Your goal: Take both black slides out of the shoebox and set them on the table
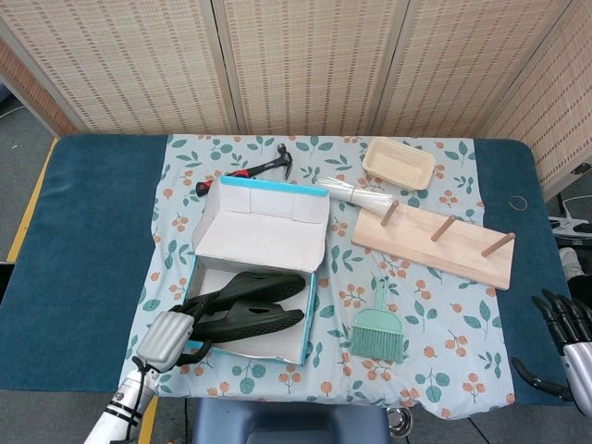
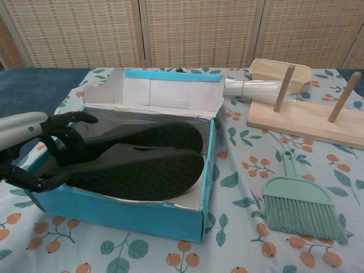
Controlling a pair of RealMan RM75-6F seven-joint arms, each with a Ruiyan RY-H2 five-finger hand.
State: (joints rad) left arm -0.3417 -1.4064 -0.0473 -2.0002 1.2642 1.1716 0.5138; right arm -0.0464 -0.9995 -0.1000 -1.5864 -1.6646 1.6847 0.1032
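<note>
Woven reed screens stand behind a blue-topped table (image 1: pixel 83 231) spread with a floral cloth (image 1: pixel 435 333). On that cloth sits the open teal shoebox (image 1: pixel 254 268), and both black slides (image 1: pixel 245 305) lie side by side inside it, soles facing the chest camera. At the shoebox's left end the left hand (image 2: pixel 48 151) reaches over the wall, fingers (image 2: pixel 68 133) spread and curled around the near ends of the slides (whether they truly grip, I cannot tell). Well right of the shoebox, off the cloth at the table's edge, the right hand (image 1: pixel 566 333) hangs with fingers apart, holding nothing.
</note>
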